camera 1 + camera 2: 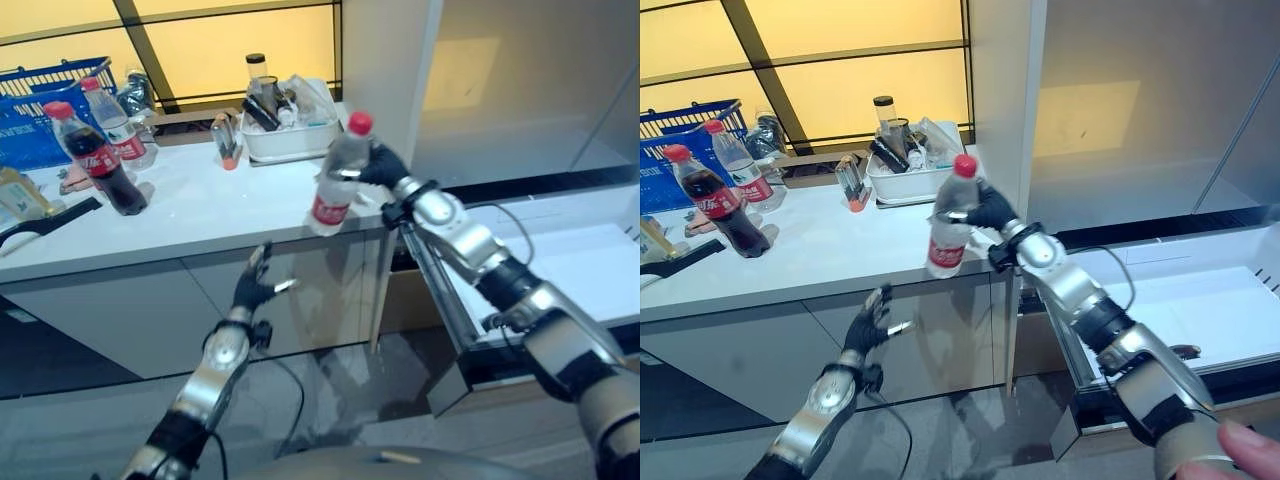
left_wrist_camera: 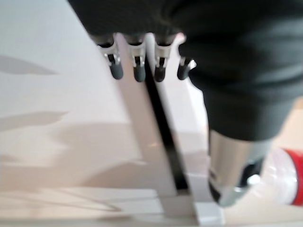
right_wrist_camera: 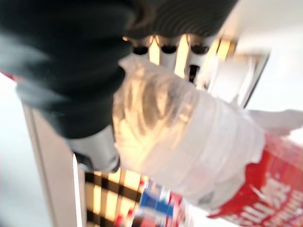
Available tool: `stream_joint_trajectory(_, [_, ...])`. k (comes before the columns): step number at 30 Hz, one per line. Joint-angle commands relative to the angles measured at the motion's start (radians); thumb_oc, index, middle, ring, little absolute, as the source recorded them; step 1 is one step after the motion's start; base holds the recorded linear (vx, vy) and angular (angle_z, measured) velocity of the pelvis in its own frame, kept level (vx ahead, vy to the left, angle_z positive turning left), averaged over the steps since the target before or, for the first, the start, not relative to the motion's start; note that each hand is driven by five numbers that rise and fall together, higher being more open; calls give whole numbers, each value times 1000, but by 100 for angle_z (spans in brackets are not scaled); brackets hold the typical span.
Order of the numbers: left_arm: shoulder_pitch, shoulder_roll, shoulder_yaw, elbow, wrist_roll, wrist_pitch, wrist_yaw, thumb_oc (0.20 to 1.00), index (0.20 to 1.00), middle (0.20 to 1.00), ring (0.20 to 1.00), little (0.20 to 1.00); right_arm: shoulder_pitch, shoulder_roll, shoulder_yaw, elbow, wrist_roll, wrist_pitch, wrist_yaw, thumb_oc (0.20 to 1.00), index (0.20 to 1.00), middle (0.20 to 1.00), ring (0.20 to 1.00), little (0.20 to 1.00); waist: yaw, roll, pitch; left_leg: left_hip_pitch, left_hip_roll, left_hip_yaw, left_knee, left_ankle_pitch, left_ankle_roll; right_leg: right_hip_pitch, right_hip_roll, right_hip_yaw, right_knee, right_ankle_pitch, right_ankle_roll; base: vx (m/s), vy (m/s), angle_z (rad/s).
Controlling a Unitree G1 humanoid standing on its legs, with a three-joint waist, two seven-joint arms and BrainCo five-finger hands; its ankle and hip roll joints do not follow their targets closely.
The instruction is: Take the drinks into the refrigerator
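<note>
The right hand (image 1: 383,166) is curled around a clear water bottle (image 1: 337,180) with a red cap, holding it tilted above the white counter's (image 1: 190,215) front edge. At seven o'clock, below the counter, the left hand (image 1: 254,284) is held up with fingers spread open, holding nothing.

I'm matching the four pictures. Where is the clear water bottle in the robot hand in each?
Left eye view: water bottle centre, above the counter edge, in the right robot hand.
Right eye view: centre.
Left wrist view: lower right corner.
Right wrist view: across the middle.
Shared landmark: its red cap.
</note>
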Motion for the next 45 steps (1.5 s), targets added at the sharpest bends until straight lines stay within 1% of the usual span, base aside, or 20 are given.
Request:
stream_joint_trajectory(1, [-79,37,19,-39,-29,-50,-31,1000,1000,1000,1000,1000,-101,20,-138,-84,43,-125,-15,200,200,200,200,200,13,-76,-7,46,-55,47,3,-104,49,17,-13,51,10,-55,33,-10,2,-6])
stream_joint_trajectory(7, [-28,53,47,-104,-55,-50,-78,1000,1000,1000,1000,1000,-25,-80,-237,-190,35,-148,-9,200,200,200,200,200,5,-79,-2,44,-55,55,4,-106,51,10,-13,60,10,-51,38,-6,10,-5])
stream_joint_trajectory(8, [-12,49,63,-117,-69,-46,-91,1000,1000,1000,1000,1000,16,-118,-290,-246,43,-162,0,200,200,200,200,200,-2,-80,0,43,-55,58,3,-108,52,8,-12,62,10,-51,40,-1,8,-3])
stream_joint_trajectory(10, [-5,45,68,-118,-70,-44,-94,1000,1000,1000,1000,1000,54,-138,-325,-281,50,-167,3,200,200,200,200,200,-4,-81,0,44,-55,59,3,-108,52,7,-12,63,10,-51,41,-1,12,-4])
stream_joint_trajectory(11, [10,36,88,-121,-80,-42,-101,1000,1000,1000,1000,1000,115,-172,-393,-332,57,-181,6,200,200,200,200,200,-12,-80,1,43,-56,62,3,-110,53,6,-12,64,10,-50,42,0,0,0])
stream_joint_trajectory(12, [11,38,85,-121,-80,-42,-102,1000,1000,1000,1000,1000,122,-172,-399,-337,57,-179,6,200,200,200,200,200,-10,-81,0,43,-56,61,3,-110,53,6,-12,64,10,-50,42,0,0,0])
stream_joint_trajectory(17, [53,13,130,-121,-86,-33,-113,1000,1000,1000,1000,1000,339,-189,-609,-441,74,-209,3,200,200,200,200,200,-28,-82,-1,41,-56,63,3,-114,55,0,-11,70,10,-50,45,7,3,-4])
stream_joint_trajectory(19, [77,-5,153,-109,-85,-23,-119,1000,1000,1000,1000,1000,441,-187,-725,-435,74,-221,-20,200,200,200,200,200,-42,-79,1,39,-56,67,3,-116,57,-5,-11,74,10,-50,47,11,6,-7])
stream_joint_trajectory(20, [78,-3,150,-109,-85,-23,-119,1000,1000,1000,1000,1000,447,-186,-730,-438,74,-221,-19,200,200,200,200,200,-39,-80,0,39,-56,67,3,-116,57,-5,-11,74,10,-50,47,6,4,-8])
stream_joint_trajectory(25, [101,-8,171,-92,-84,-16,-126,1000,1000,1000,1000,1000,581,-194,-882,-345,48,-223,-85,200,200,200,200,200,-56,-80,2,35,-55,73,3,-119,57,-13,-10,83,10,-49,48,-2,-2,-6])
stream_joint_trajectory(27, [110,-4,180,-97,-83,-15,-131,1000,1000,1000,1000,1000,617,-209,-915,-297,14,-209,-103,200,200,200,200,200,-61,-80,3,35,-55,73,3,-119,57,-14,-9,87,10,-49,48,2,-4,-2])
stream_joint_trajectory(28, [116,-1,179,-101,-85,-15,-133,1000,1000,1000,1000,1000,640,-212,-927,-217,6,-199,-120,200,200,200,200,200,-62,-80,4,35,-55,73,3,-119,56,-15,-8,88,10,-49,48,2,-5,-5])
stream_joint_trajectory(29, [116,-1,179,-102,-85,-15,-132,1000,1000,1000,1000,1000,638,-214,-925,-212,7,-202,-120,200,200,200,200,200,-61,-80,3,35,-55,73,3,-120,56,-15,-8,88,10,-49,48,-1,-8,-7])
stream_joint_trajectory(33, [131,24,175,-140,-96,-7,-157,1000,1000,1000,1000,1000,645,-235,-913,-48,-66,-162,-168,200,200,200,200,200,-61,-76,7,32,-55,73,3,-118,55,-18,-8,86,10,-49,49,-9,-8,-7])
stream_joint_trajectory(34, [134,36,168,-155,-91,-8,-162,1000,1000,1000,1000,1000,636,-232,-901,3,-62,-154,-175,200,200,200,200,200,-60,-76,9,32,-56,72,3,-118,55,-19,-8,86,10,-48,49,-5,-4,-4])
stream_joint_trajectory(35, [136,64,154,-192,-90,-9,-177,1000,1000,1000,1000,1000,618,-254,-873,99,-118,-125,-186,200,200,200,200,200,-54,-75,12,30,-57,71,3,-118,55,-20,-8,85,10,-48,50,0,0,0])
stream_joint_trajectory(36, [138,65,156,-194,-91,-8,-177,1000,1000,1000,1000,1000,611,-256,-866,107,-118,-129,-187,200,200,200,200,200,-55,-75,12,31,-57,71,3,-118,55,-20,-8,85,10,-48,50,0,0,0])
stream_joint_trajectory(37, [142,88,143,-231,-106,-13,-190,1000,1000,1000,1000,1000,570,-273,-814,227,-122,-107,-179,200,200,200,200,200,-46,-75,16,30,-58,69,3,-116,54,-20,-8,83,10,-48,49,0,0,0])
stream_joint_trajectory(39, [146,103,138,-254,-109,-15,-197,1000,1000,1000,1000,1000,540,-280,-775,288,-131,-99,-172,200,200,200,200,200,-43,-75,20,28,-58,68,3,-115,54,-20,-7,81,10,-48,50,0,0,0])
stream_joint_trajectory(45, [174,151,105,-360,-148,-16,-236,1000,1000,1000,1000,1000,327,-330,-538,559,-238,-45,-130,200,200,200,200,200,-19,-74,46,10,-62,59,4,-104,53,-34,-12,74,10,-41,49,-19,-1,1])
